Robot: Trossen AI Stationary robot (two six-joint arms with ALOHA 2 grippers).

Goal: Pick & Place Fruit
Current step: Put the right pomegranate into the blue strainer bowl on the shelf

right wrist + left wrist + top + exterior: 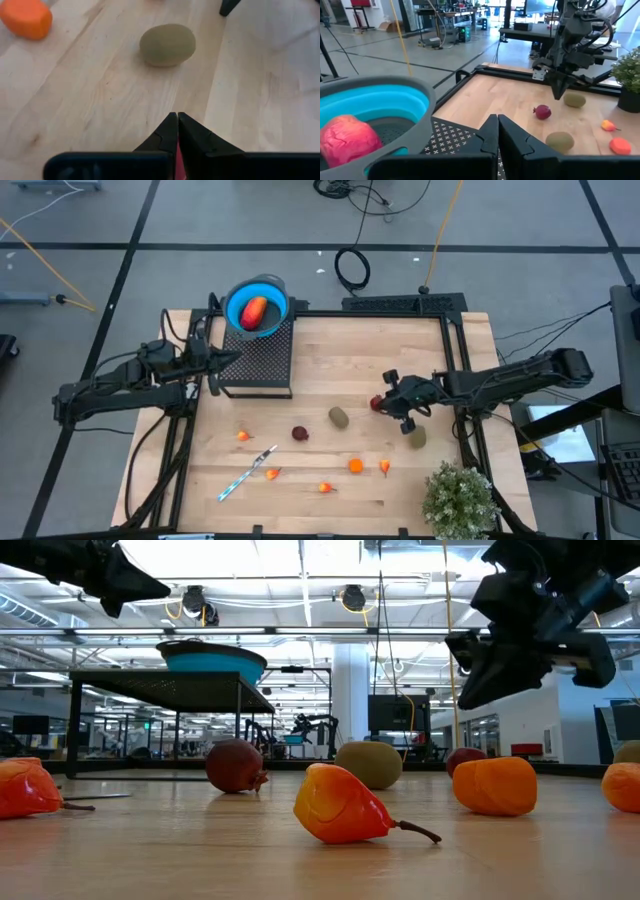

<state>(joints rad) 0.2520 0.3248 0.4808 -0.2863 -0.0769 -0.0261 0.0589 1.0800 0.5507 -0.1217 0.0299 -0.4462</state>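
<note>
The blue bowl (pixel 258 308) stands on a black mesh stand (pixel 262 365) and holds the larger red-orange piece (pixel 347 140). My left gripper (pixel 497 120) is shut and hovers over the stand beside the bowl. My right gripper (pixel 176 120) is shut, points down and hangs well above the table (pixel 470 700). A dark red fruit (pixel 377 404) lies just left of it, and an olive oval (pixel 167 45) lies below and ahead. A second olive oval (pixel 339 417), another dark red one (pixel 300 433) and several orange bits (pixel 355 466) lie on the boards.
A thin silver-blue stick (pixel 248 473) lies near the table's front left among the orange bits. A bushy green plant (pixel 460 500) stands at the near right corner. A black frame (pixel 455 350) borders the table's far and right edges. Bare boards lie between the stand and my right gripper.
</note>
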